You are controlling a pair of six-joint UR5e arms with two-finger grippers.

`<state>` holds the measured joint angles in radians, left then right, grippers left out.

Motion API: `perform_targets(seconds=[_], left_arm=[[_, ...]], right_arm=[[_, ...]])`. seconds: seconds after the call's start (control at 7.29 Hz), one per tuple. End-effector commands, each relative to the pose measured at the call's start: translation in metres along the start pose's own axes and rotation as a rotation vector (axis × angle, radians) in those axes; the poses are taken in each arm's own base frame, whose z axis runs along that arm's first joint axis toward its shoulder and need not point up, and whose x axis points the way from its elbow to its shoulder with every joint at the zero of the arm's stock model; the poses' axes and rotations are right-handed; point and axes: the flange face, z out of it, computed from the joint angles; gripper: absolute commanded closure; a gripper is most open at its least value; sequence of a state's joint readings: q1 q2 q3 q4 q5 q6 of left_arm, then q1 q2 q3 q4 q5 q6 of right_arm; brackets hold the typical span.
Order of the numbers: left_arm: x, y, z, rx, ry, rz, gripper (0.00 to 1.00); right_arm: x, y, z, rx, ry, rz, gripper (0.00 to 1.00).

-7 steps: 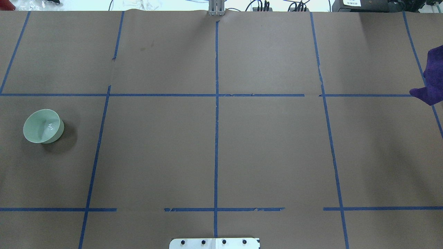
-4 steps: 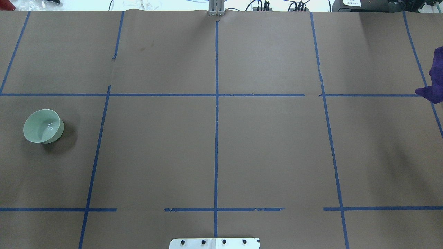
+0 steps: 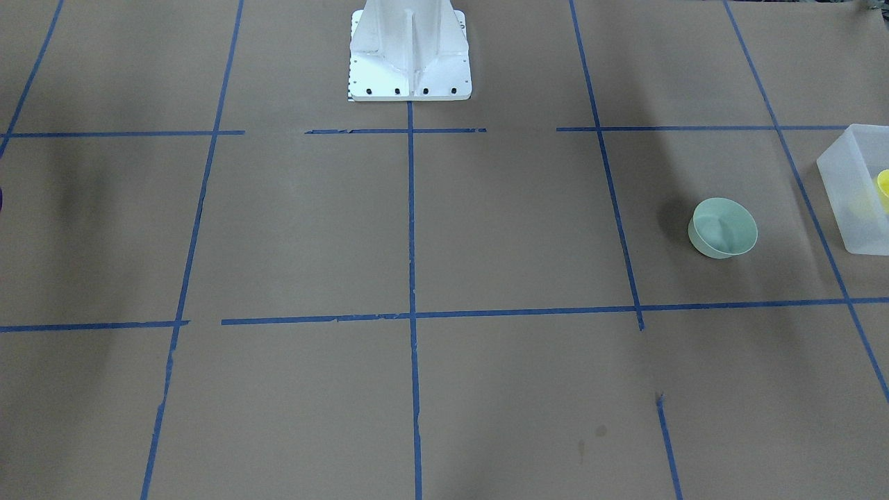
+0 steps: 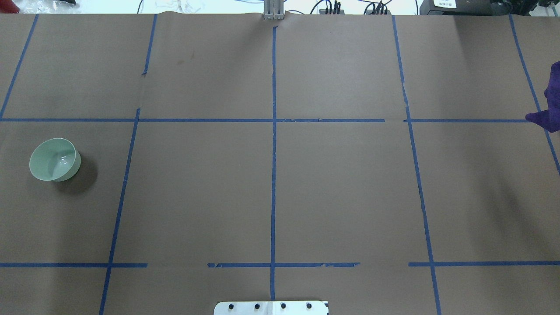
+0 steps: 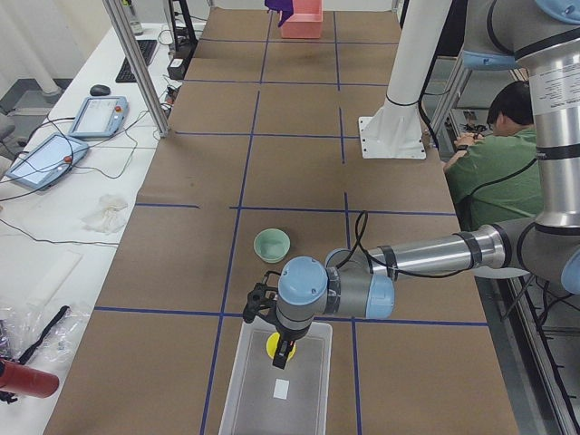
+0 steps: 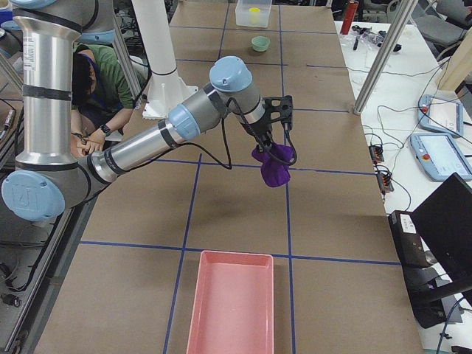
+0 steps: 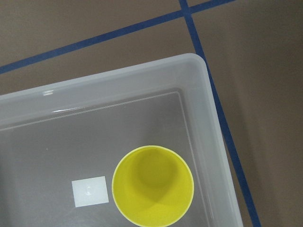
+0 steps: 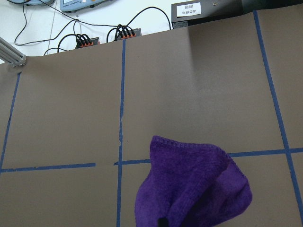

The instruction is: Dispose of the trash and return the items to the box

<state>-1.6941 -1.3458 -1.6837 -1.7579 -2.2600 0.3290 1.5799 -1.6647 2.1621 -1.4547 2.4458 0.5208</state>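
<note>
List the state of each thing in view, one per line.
yellow cup: upright, mouth up, inside the box.
box: lidless, holding the cup.
green bowl: upright, empty, on the table.
purple cloth: bunched, hanging below the right gripper, off the table.
pink tray: empty.
left gripper: above the box; open or shut unclear.
right gripper: shut on the purple cloth.

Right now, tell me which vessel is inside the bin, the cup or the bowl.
The yellow cup stands upright inside the frosted bin; the green bowl sits outside it on the table.
</note>
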Motion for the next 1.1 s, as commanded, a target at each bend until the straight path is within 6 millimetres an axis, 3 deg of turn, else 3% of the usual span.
perform_targets(seconds=[0.0,0.14,0.27,0.41,0.55,0.69,0.82,0.96], left_arm=[[-0.005,-0.056,-0.1,0.048,-0.094,-0.048,0.0],[0.006,-0.078,-0.12,0.09,-0.094,-0.064,0.0],[0.029,-0.1,-0.133,0.188,-0.054,-0.131,0.0],[0.069,-0.127,-0.114,0.236,0.021,-0.114,0.0],[0.111,-0.148,-0.09,0.236,0.071,-0.149,0.0],[0.152,-0.163,-0.065,0.249,0.126,-0.161,0.0],[0.183,-0.165,-0.028,0.222,0.173,-0.159,0.0],[0.199,-0.16,0.0,0.22,0.215,-0.191,0.0]], right_arm=[[0.042,-0.006,-0.014,-0.034,0.111,-0.095,1.0],[0.066,-0.013,-0.025,-0.05,0.159,-0.128,1.0],[0.117,-0.018,-0.029,-0.065,0.184,-0.153,1.0],[0.172,-0.017,-0.023,-0.105,0.204,-0.204,1.0],[0.205,-0.015,-0.018,-0.144,0.271,-0.232,1.0],[0.228,-0.012,-0.01,-0.186,0.311,-0.261,1.0],[0.25,-0.005,0.004,-0.222,0.303,-0.262,1.0],[0.264,0.001,0.012,-0.245,0.299,-0.239,1.0]])
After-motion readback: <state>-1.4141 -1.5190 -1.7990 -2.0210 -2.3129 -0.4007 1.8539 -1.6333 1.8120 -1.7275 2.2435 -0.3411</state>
